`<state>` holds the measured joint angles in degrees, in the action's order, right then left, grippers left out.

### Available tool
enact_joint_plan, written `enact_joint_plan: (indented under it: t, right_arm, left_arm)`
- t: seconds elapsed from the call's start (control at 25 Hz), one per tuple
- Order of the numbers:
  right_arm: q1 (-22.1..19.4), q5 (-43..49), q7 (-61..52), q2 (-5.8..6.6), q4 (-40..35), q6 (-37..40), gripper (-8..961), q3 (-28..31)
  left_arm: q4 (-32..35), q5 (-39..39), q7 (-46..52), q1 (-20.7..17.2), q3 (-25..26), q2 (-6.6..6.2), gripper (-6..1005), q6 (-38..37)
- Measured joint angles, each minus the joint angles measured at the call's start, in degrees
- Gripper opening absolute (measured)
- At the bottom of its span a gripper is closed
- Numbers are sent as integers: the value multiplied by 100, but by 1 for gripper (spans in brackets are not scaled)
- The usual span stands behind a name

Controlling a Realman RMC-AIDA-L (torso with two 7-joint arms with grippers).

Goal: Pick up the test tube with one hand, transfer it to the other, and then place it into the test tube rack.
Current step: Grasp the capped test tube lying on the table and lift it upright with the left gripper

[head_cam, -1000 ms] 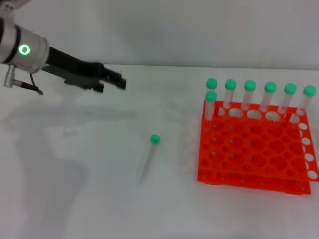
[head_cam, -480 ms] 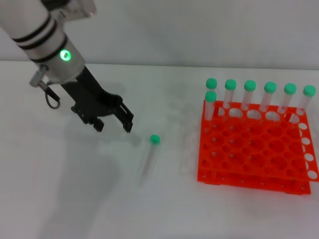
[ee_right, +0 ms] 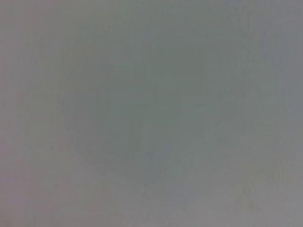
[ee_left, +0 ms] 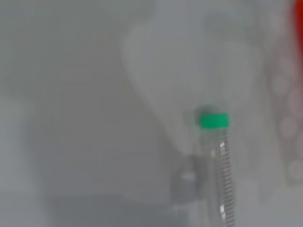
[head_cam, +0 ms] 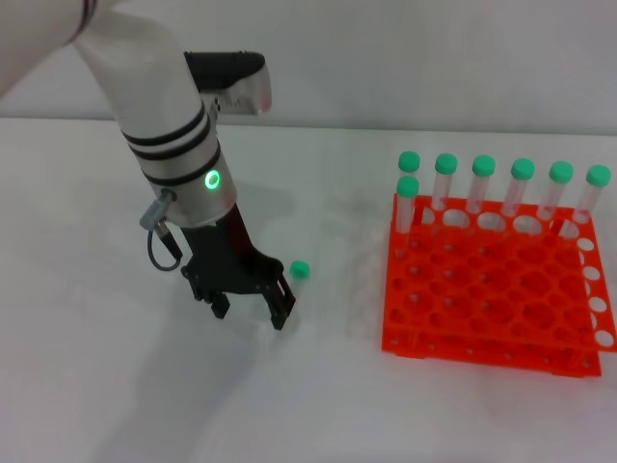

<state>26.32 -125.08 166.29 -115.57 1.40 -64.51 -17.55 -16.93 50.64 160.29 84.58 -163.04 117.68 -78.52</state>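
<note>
The test tube (head_cam: 295,278) lies flat on the white bench (head_cam: 96,367), its green cap (head_cam: 300,270) pointing away from me and its clear body running back toward me, mostly hidden in the head view behind my left tool (head_cam: 253,303). In the left wrist view the tube (ee_left: 218,179) shows plainly, with printed markings down its side and the cap (ee_left: 213,121) at its end, and nothing grips it.

My left tool hangs low over the bench, just to the left of the tube, its black fingers (head_cam: 281,307) spread apart and pointing down. I cannot tell whether a finger touches the tube's body.

To the right, well apart from the tube, stands the orange-red rack (head_cam: 492,299). Seven more tubes (head_cam: 482,185) with green caps stand upright in it: six along the far row and one in the next row at the left end. The other holes hold nothing.

My right tool does not show in the head view, and the right wrist view gives only a plain grey field.
</note>
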Motion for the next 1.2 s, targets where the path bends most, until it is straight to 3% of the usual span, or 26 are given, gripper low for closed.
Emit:
enact_joint_plan:
  t: [0.2,0.56,0.8,1.2]
  right_arm:
    - [-10,1,0,4,0,4,856,-10]
    - [-54,2,0,10,0,9,856,-11]
    - [-65,1,0,17,0,11,856,-11]
    - [-66,1,0,18,0,18,856,-8]
  left_arm:
    - [73,145,205,-8,0,97,764,145]
    - [388,126,321,-117,6,103,761,647]
    - [608,87,361,-218,10,118,636,888]
    - [694,98,397,-337,9,123,587,1027]
